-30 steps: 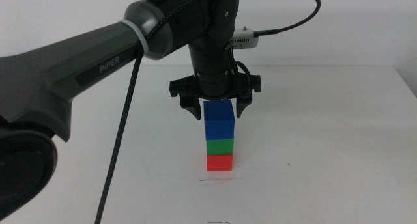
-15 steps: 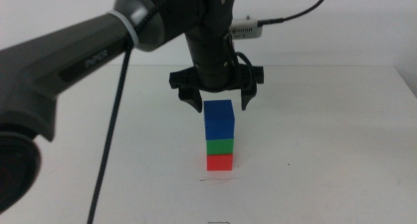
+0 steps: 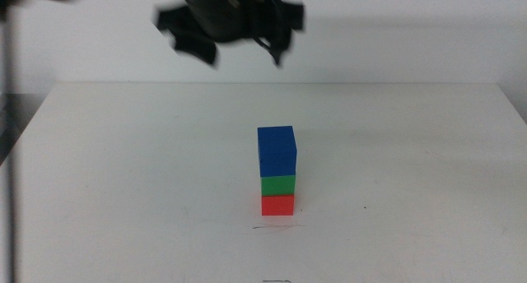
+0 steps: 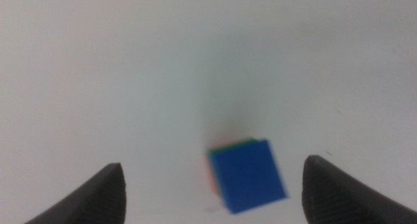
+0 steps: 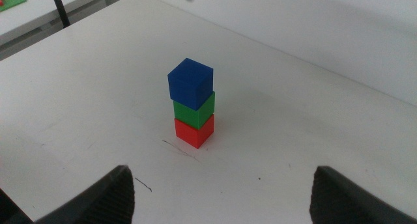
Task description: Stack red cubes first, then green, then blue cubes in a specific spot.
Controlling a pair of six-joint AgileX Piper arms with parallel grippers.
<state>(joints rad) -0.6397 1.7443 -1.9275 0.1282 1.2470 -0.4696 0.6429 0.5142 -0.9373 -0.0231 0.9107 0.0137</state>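
Middle view shows you the finished tower: the red cube (image 3: 277, 205) sits on the white table (image 3: 123, 168) just behind the short dark line (image 3: 276, 228) that marks the spot, the green cube (image 3: 278, 185) rests on it, and the blue cube (image 3: 276, 151) caps the pile. All three colours are in the order the task asks for, so you are at the closing step, the retreat, with no stacking left to do as far as can be judged. Your left gripper (image 3: 230, 28) hangs high above the far part of the table, up and to the left of the stack, its jaws spread wide and carrying nothing; from its own camera the blue cube (image 4: 247, 175) lies below between the parted jaws, well clear of both. Your right gripper (image 5: 221, 198) waits at the near side, likewise spread apart and empty, looking at the stack from a distance. What the next move calls for is only a clean withdrawal that never crosses the column. The tower's long axis stands upright with no lean that you could call out, though the blue cube looks turned slightly about that axis against the green one below.
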